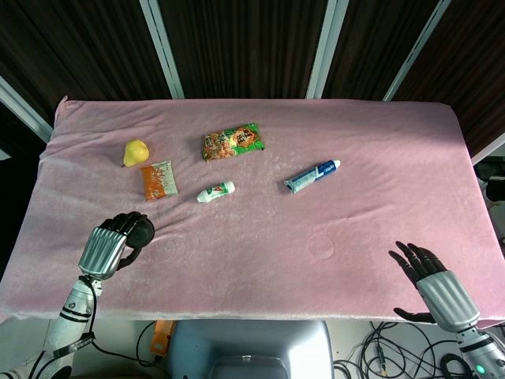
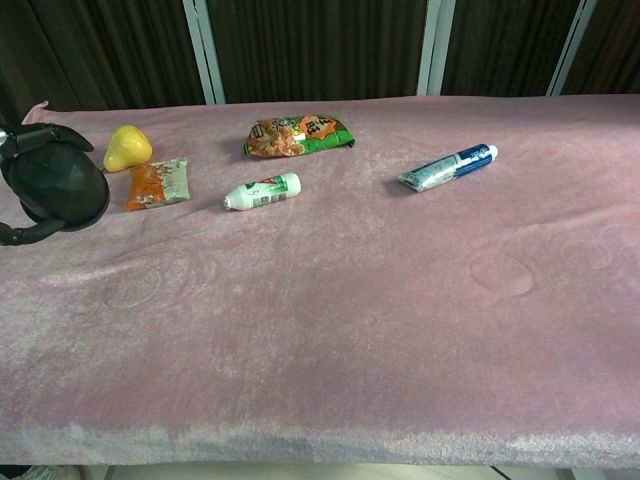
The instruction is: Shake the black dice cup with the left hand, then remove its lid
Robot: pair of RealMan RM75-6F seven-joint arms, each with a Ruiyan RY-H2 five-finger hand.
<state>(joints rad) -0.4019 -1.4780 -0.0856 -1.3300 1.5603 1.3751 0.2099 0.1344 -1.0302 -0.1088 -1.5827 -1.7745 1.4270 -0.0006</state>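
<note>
— Cup? Left hand?
— Gripped in curled fingers, off the cloth, near its left front edge.
— Right hand?
— Fingers spread, holding nothing, at the front right edge.

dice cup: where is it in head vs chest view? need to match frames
Head view: black dice cup sits at lower left, mostly hidden under the left hand gripping it.
Chest view: the cup is at the far left edge, lifted off the cloth.
Shared landmark: the orange snack packet, just beyond the cup in both.
</note>
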